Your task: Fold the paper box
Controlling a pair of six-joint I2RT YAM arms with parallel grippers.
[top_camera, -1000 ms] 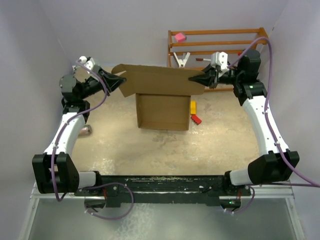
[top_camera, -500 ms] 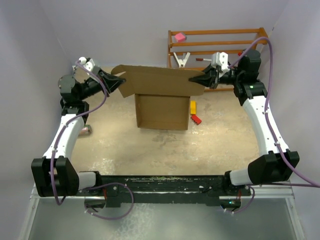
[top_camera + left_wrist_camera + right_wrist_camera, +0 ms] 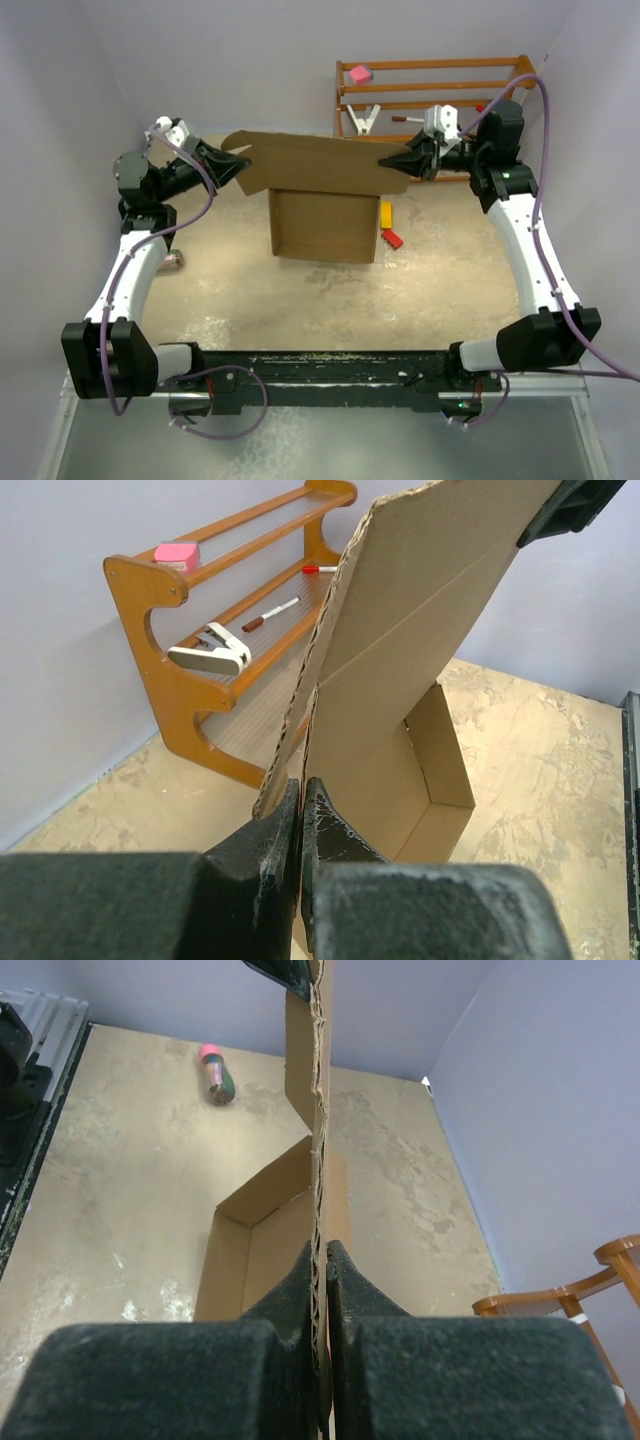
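Observation:
The paper box point(image 3: 322, 222) is a brown cardboard mailer, a shallow open tray on the table with its wide lid flap point(image 3: 315, 162) raised upright at the far side. My left gripper point(image 3: 243, 160) is shut on the flap's left end, and my right gripper point(image 3: 388, 160) is shut on its right end. In the left wrist view the gripper point(image 3: 300, 792) pinches the flap's edge, with the tray point(image 3: 440, 780) below. In the right wrist view the gripper point(image 3: 326, 1252) clamps the corrugated edge point(image 3: 318, 1110), with the tray point(image 3: 255, 1235) beneath.
A wooden rack point(image 3: 430, 90) stands at the back right, holding a pink block point(image 3: 359, 74), a white clip point(image 3: 365, 119) and pens. A yellow block point(image 3: 386, 213) and a red block point(image 3: 392, 239) lie right of the box. A small bottle point(image 3: 173, 260) lies at the left.
Both grippers keep hold of the flap. The left arm's elbow has shifted slightly; the flap and box stand almost as before.

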